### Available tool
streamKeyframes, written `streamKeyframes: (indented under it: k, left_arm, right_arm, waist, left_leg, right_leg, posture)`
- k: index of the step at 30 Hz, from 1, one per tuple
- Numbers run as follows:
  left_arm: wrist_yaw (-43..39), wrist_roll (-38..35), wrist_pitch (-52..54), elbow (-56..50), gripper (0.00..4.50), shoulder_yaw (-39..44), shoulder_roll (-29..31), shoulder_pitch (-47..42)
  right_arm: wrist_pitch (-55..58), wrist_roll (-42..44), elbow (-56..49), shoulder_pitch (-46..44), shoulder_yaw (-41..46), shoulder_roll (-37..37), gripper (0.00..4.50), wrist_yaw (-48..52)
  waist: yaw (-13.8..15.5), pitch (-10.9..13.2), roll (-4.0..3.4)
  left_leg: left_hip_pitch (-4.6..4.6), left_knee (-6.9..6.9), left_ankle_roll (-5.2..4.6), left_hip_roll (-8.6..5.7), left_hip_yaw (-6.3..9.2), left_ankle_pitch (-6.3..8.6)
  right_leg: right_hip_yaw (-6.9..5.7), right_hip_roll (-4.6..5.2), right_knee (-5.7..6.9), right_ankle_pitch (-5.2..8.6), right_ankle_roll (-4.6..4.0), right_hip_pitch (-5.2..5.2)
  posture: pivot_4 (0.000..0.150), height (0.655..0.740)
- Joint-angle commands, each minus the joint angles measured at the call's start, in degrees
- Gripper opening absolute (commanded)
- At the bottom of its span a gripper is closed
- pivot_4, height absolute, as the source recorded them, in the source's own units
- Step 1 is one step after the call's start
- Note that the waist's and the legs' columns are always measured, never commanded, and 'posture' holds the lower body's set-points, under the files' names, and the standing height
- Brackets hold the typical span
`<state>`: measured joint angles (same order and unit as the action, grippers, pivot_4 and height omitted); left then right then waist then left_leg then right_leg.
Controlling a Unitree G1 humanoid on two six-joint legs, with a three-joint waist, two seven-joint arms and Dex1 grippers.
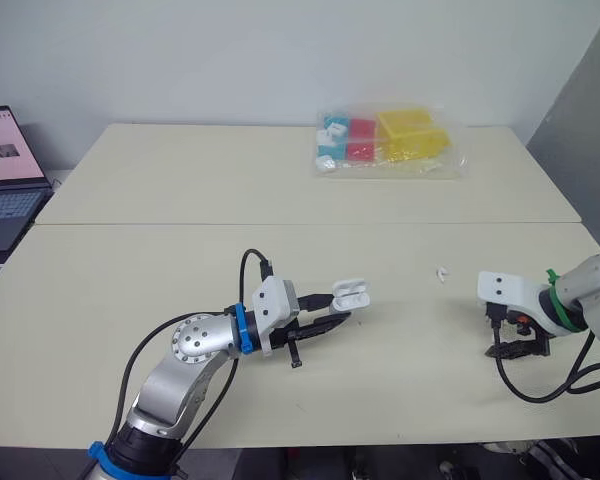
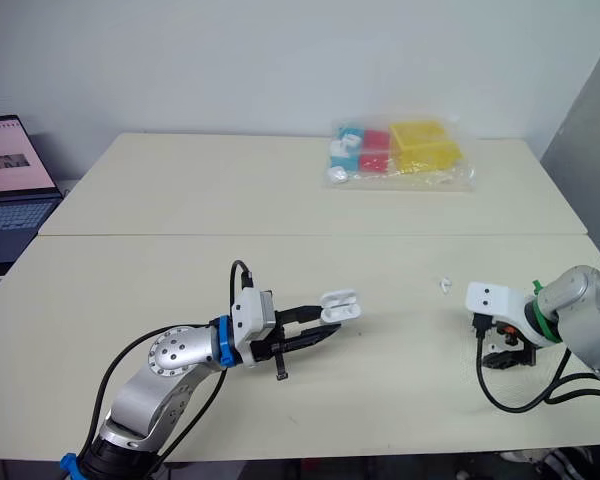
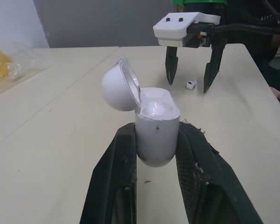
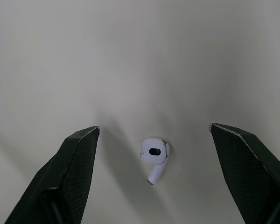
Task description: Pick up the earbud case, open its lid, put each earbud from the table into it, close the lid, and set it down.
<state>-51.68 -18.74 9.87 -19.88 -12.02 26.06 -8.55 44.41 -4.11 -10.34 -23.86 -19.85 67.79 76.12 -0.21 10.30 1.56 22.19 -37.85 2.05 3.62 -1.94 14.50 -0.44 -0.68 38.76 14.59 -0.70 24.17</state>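
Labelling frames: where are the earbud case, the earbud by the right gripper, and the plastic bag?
earbud case (image 3: pixel 156 135): left wrist view, front of its body.
earbud (image 4: pixel 154 153): right wrist view, its head.
plastic bag (image 1: pixel 405 135): left eye view, its yellow part.

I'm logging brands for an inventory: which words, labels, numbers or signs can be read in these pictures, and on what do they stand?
No text can be read.
On the laptop screen: a pink page with dark marks, too blurred to read.
On the earbud case: plain white, no marking seen.
On the earbud: no marking seen.
On the plastic bag of coloured boxes: no legible label.
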Motion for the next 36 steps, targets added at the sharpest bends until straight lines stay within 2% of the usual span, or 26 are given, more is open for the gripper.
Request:
streamKeyframes:
  k: [1,14,18,24,25,31,36]
  left_arm:
    - [0.7,0.2,-0.7,-1.4,0.78,-0.2,-0.4,-0.1]
    - [0.8,0.3,-0.9,-1.7,0.78,-0.2,0.1,0.3]
    - [0.7,0.4,-1.1,-1.7,0.78,-0.3,0.1,0.3]
    - [0.6,0.5,-1.2,-1.5,0.78,-0.3,-0.2,0.2]
    - [0.7,0.5,-1.2,-1.4,0.78,-0.4,-0.2,0.1]
    - [0.6,0.7,-2.0,-0.5,0.78,-0.3,-0.6,-0.3]
    - [0.8,0.1,-1.6,-0.1,0.78,0.3,-1.1,-0.9]
  right_arm:
    - [-0.6,-1.4,1.6,-1.8,-0.6,0.2,3.95,-0.2]
    - [1.2,-0.9,3.4,-2.6,-1.0,-0.9,3.95,0.6]
    - [1.1,-0.9,3.1,-2.5,-1.1,-0.8,2.74,0.6]
    - [0.7,-0.9,2.4,-2.6,-0.9,-0.7,0.52,0.5]
    - [0.6,-0.9,2.5,-2.6,-0.9,-0.7,0.41,0.5]
    - [-1.7,-0.7,3.1,-3.8,0.9,-0.6,0.42,-0.2]
    - [-4.0,4.9,-1.3,-4.6,7.3,0.7,0.42,1.9]
  waist:
    - [0.0,0.0,0.0]
    - [0.0,0.0,0.01]
    - [0.0,0.0,0.0]
    - [0.0,0.0,0.01]
    - [0.0,0.0,0.0]
    - [0.0,0.0,0.0]
    - [-0.1,0.0,0.0]
  left_leg:
    - [0.0,0.0,0.0,0.0,0.01,0.0]
    - [-0.01,-0.01,0.0,0.01,0.03,0.0]
    - [-0.01,-0.01,0.0,0.01,0.04,0.0]
    - [-0.01,0.0,0.0,0.01,0.04,0.0]
    - [-0.01,0.0,0.0,0.01,0.04,0.0]
    - [-0.01,0.0,0.0,0.01,0.03,0.0]
    - [-0.01,0.0,0.0,0.01,0.03,0.0]
  right_leg:
    - [0.0,0.0,0.0,0.0,0.0,0.0]
    - [-0.03,-0.01,0.02,0.0,-0.01,-0.01]
    - [-0.04,-0.01,0.02,0.0,-0.01,-0.01]
    - [-0.04,-0.01,0.02,0.01,-0.02,-0.01]
    - [-0.04,-0.01,0.02,0.01,-0.02,-0.01]
    - [-0.03,-0.01,0.02,0.01,-0.02,-0.01]
    - [-0.03,-0.03,0.03,0.01,-0.02,0.01]
  posture:
    - [0.15,0.74]
    - [0.15,0.74]
    - [0.15,0.74]
    - [0.15,0.74]
    - [0.15,0.74]
    - [0.15,0.74]
    - [0.15,0.74]
